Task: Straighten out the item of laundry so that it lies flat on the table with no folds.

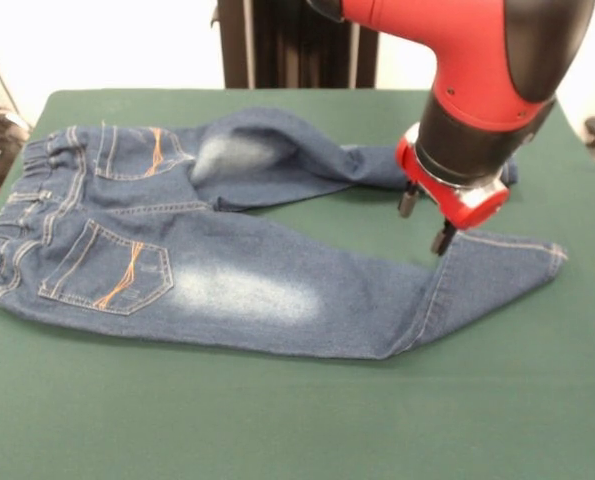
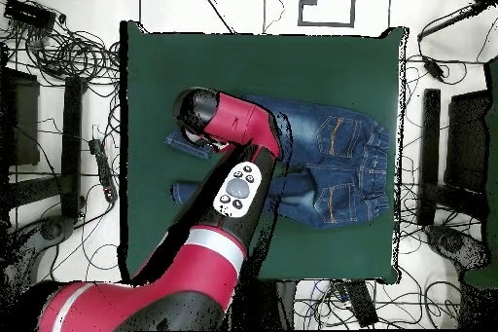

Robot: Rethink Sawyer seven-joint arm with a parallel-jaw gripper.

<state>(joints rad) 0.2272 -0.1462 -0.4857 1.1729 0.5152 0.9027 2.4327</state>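
Note:
The item of laundry (image 1: 227,285) is a small pair of blue jeans with orange stitching, lying back-side up on the green table (image 1: 277,420), waistband at the left. Both legs run to the right. The near leg bends at a crease close to its cuff, and the far leg looks rumpled where it passes behind the arm. My gripper (image 1: 425,220) hangs between the two legs near their cuff ends, open, with one fingertip (image 1: 443,241) at the near leg's upper edge. In the overhead view the arm (image 2: 229,129) covers the gripper and most of both legs of the jeans (image 2: 336,158).
Green table cloth (image 2: 156,65) shows on all sides of the jeans, widest in front of them in the front view. Cables and dark equipment (image 2: 58,51) lie on the floor around the table.

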